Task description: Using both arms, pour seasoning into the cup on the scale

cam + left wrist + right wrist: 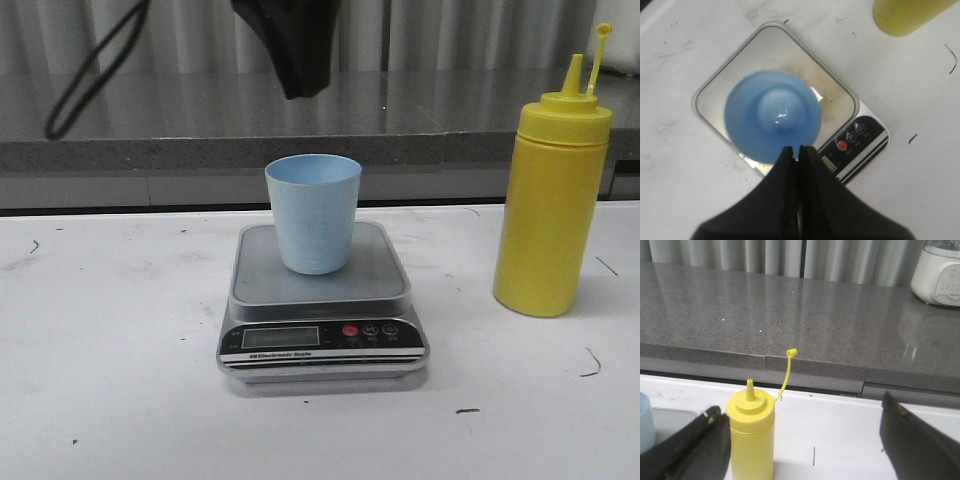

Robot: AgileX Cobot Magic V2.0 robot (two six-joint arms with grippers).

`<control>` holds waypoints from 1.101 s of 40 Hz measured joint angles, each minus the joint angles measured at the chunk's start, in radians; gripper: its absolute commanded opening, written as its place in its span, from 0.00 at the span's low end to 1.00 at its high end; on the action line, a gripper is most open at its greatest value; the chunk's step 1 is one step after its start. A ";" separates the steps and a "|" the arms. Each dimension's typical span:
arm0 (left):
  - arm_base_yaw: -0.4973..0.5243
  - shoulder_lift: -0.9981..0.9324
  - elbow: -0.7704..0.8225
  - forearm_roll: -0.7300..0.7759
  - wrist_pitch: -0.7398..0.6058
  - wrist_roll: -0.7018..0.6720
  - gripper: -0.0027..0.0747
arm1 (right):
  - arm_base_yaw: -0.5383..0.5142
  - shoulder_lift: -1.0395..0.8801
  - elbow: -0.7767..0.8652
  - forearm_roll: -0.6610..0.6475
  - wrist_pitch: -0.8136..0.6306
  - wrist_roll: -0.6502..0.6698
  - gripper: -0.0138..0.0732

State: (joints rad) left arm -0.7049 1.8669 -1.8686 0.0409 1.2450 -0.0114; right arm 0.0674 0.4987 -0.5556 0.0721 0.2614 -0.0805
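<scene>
The tall yellow seasoning bottle (751,436) stands upright, nozzle up, just inside the wide-spread right gripper's (805,450) finger; the left gripper's (798,152) fingers are pressed together above the cup (772,116).

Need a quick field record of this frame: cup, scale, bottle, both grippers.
cup: small light blue plastic tumbler, upright on the scale platform, looks empty
scale: flat silver-grey digital kitchen scale, on the white table
bottle: tall yellow plastic squeeze bottle, upright, right of the scale, cap off the nozzle
left gripper: shut, above the cup, holding nothing
right gripper: open, facing the bottle, not gripping it
</scene>
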 measured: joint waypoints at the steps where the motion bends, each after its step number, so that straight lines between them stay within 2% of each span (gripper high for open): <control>1: 0.009 -0.022 0.026 0.000 0.000 0.000 0.01 | 0.000 0.000 0.000 0.000 0.002 0.000 0.87; 11: 0.162 -0.268 0.369 0.004 -0.151 -0.043 0.01 | 0.000 0.000 0.000 0.000 0.002 0.000 0.87; 21: 0.336 -0.629 0.784 0.006 -0.397 -0.089 0.01 | 0.000 0.000 0.000 0.000 0.002 0.000 0.87; 27: 0.440 -0.924 1.022 0.007 -0.566 -0.113 0.01 | 0.000 0.000 0.000 0.000 0.002 0.000 0.87; 36: 0.491 -1.380 1.300 0.007 -0.785 -0.117 0.01 | 0.000 0.000 0.000 0.000 0.002 0.000 0.87; 44: 0.511 -1.600 1.407 0.008 -0.799 -0.119 0.01 | 0.000 0.000 0.000 0.000 0.002 0.000 0.87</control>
State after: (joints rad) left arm -0.1935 0.2671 -0.4613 0.0487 0.4455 -0.1306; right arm 0.0674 0.4987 -0.5556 0.0721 0.2630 -0.0805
